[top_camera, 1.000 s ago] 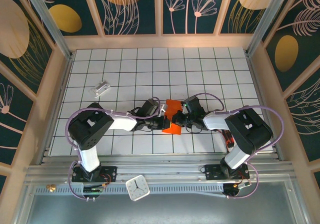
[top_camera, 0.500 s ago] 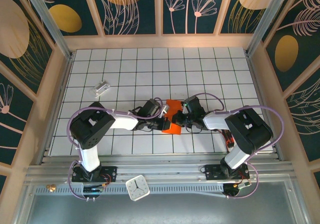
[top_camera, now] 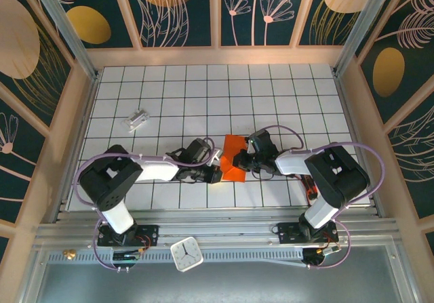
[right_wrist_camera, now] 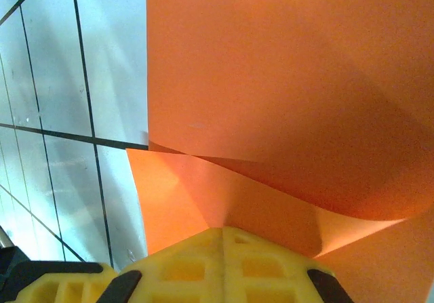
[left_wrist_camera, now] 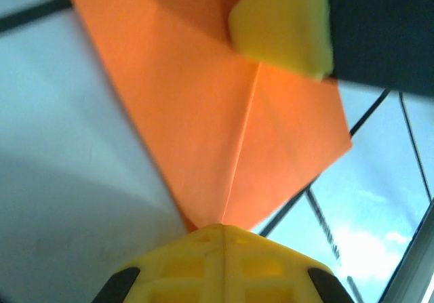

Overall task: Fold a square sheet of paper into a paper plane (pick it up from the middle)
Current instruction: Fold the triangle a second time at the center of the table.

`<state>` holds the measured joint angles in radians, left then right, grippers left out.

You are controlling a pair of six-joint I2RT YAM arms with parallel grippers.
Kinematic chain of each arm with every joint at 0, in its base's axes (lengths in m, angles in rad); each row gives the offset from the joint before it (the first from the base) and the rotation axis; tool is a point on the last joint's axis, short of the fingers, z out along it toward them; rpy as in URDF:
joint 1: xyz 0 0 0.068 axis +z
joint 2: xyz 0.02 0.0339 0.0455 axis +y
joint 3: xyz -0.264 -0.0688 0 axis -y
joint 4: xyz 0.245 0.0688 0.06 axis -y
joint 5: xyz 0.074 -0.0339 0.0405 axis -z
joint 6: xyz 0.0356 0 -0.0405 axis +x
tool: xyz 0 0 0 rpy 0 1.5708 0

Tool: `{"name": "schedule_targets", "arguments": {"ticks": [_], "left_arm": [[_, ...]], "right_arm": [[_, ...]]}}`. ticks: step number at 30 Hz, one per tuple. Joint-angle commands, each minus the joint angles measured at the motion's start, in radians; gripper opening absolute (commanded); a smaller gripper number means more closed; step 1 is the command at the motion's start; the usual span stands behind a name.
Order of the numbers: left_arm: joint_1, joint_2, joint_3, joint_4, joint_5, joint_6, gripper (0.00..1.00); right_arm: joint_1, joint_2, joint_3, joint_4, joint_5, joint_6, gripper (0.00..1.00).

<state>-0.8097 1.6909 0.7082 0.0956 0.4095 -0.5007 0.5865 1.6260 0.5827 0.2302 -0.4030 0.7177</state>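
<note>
The orange square sheet of paper [top_camera: 235, 155], partly folded with creases, lies on the grid table between the two grippers. My left gripper [top_camera: 215, 173] is at its lower left corner. In the left wrist view the left gripper [left_wrist_camera: 224, 227] is shut, and the sheet [left_wrist_camera: 203, 113] narrows to a point at the seam between its fingers. My right gripper [top_camera: 241, 160] is at the sheet's right side. It is also shut [right_wrist_camera: 224, 230], pinching a fold of the sheet [right_wrist_camera: 285, 79]. One of its yellow fingers [left_wrist_camera: 281, 25] rests on the paper in the left wrist view.
A small silvery-white block [top_camera: 137, 119] lies at the left rear of the table [top_camera: 271, 93]. A white clock [top_camera: 186, 254] sits on the front rail. A red item [top_camera: 310, 188] lies by the right arm's base. Wooden walls enclose the table.
My left arm has drawn back to the left, and the sheet now lies more spread out between the grippers. The right gripper has barely moved.
</note>
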Motion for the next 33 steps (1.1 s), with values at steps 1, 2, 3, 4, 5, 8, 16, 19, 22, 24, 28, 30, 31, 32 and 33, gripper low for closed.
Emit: {"name": "schedule_targets", "arguments": {"ticks": [1,2,3,4,5,8,16,19,22,24,28,30,31,32,33], "left_arm": [[0.016,-0.064,-0.042,-0.145,0.012,0.001,0.0],[0.027,-0.08,-0.042,-0.108,0.03,-0.023,0.0],[0.036,-0.09,-0.038,-0.063,0.054,-0.053,0.0],[0.04,-0.094,-0.033,-0.025,0.073,-0.081,0.0],[0.041,-0.094,-0.026,0.02,0.089,-0.113,0.0],[0.041,-0.077,-0.006,0.144,0.133,-0.198,0.0],[0.041,0.039,0.047,0.159,0.141,-0.192,0.0],[0.041,0.08,0.056,0.132,0.134,-0.162,0.0],[0.041,0.102,0.054,0.102,0.129,-0.137,0.0],[0.042,0.109,0.047,0.073,0.11,-0.115,0.0],[0.042,0.126,0.041,0.023,0.076,-0.08,0.0],[0.042,0.132,0.032,0.011,0.066,-0.069,0.0],[0.042,0.136,0.03,0.006,0.061,-0.065,0.0],[0.042,0.14,0.03,-0.002,0.053,-0.059,0.0],[0.041,0.144,0.029,-0.009,0.05,-0.054,0.0]], "right_arm": [[-0.015,0.063,-0.034,-0.175,0.092,-0.03,0.0],[-0.014,0.063,-0.033,-0.174,0.09,-0.029,0.0],[-0.016,0.063,-0.034,-0.171,0.089,-0.028,0.0],[-0.015,0.064,-0.034,-0.171,0.089,-0.029,0.0],[-0.015,0.061,-0.035,-0.171,0.089,-0.026,0.0],[-0.016,0.057,-0.035,-0.171,0.089,-0.027,0.0],[-0.014,0.056,-0.027,-0.174,0.087,-0.031,0.0],[-0.014,0.055,-0.026,-0.174,0.087,-0.031,0.0],[-0.015,0.055,-0.023,-0.176,0.085,-0.031,0.0],[-0.015,0.052,-0.015,-0.18,0.082,-0.035,0.0],[-0.016,0.021,0.012,-0.178,0.067,-0.057,0.0],[-0.02,-0.027,0.021,-0.16,0.034,-0.073,0.0],[-0.021,-0.044,0.026,-0.153,0.018,-0.076,0.0],[-0.02,-0.061,0.029,-0.145,-0.002,-0.075,0.0],[-0.019,-0.075,0.028,-0.134,-0.02,-0.07,0.0]]}}
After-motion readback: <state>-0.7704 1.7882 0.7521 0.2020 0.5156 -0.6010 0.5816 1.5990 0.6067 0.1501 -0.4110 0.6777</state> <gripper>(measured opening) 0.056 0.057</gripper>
